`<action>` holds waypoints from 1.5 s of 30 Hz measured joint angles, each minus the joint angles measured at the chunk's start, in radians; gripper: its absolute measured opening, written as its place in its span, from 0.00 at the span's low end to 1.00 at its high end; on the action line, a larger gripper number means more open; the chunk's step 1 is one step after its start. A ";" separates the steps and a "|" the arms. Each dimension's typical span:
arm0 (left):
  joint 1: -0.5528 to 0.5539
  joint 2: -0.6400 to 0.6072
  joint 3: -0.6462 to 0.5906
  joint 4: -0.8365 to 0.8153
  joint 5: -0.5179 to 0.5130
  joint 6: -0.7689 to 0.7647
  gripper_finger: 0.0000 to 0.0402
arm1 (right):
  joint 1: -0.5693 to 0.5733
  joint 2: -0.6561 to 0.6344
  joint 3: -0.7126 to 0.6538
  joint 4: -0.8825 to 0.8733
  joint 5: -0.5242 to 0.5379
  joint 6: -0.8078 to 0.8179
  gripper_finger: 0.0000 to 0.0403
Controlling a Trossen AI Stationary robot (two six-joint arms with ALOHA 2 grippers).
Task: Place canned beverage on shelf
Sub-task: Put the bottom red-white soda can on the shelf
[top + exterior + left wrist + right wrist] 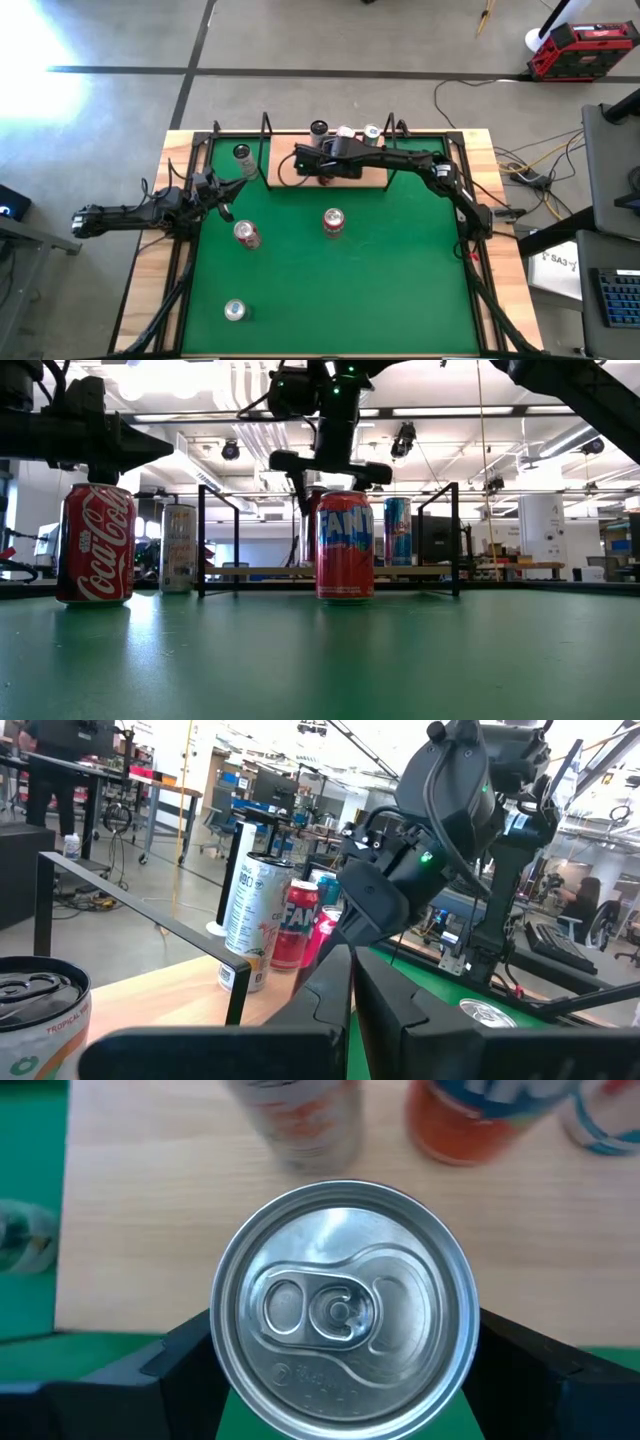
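Across the wooden tabletop (150, 290) lies a green mat (350, 290). At the mat's far edge stands the shelf (370, 178), a light wood board framed by thin black uprights.

The right arm reaches in from the right side and over the shelf. Its right pincer (312, 162) points downward and straddles a silver-topped can (340, 1320). This can stands upright at the front edge of the board, its pull-tab lid filling the right wrist view. Whether the pincer is clamped on the can or released around it cannot be told.

The left arm waits along the left side of the tabletop, with the left pincer (222, 200) clenched and holding nothing.

Three more cans (346, 132) line the back of the shelf. A tall white can (241, 153) stands apart, just left of the board.

On the open mat, a Fanta can (345, 545) stands upright in front of the shelf. A Coca-Cola can (95, 545) stands to its left, near the left pincer. One further can (235, 311) sits well apart, toward the near left corner.
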 joint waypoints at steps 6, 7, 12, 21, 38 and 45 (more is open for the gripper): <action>0.000 0.000 0.000 0.000 0.000 0.000 0.00 | 0.000 0.001 0.017 -0.065 0.008 0.130 0.77; 0.000 0.000 0.000 0.000 0.000 0.000 0.00 | -0.001 0.001 0.021 -0.074 0.008 0.152 0.77; 0.000 0.000 0.000 0.000 0.000 0.000 0.00 | -0.010 0.001 0.027 -0.100 0.006 0.254 0.77; 0.000 0.000 0.000 0.000 0.000 0.000 0.00 | -0.014 0.001 0.028 -0.109 0.008 0.399 0.77; 0.000 0.000 0.000 0.000 0.000 0.000 0.00 | -0.027 0.001 0.031 -0.239 0.007 0.440 0.77; 0.000 0.000 0.000 0.000 0.000 0.000 0.00 | -0.029 0.001 0.031 -0.244 0.006 0.420 0.77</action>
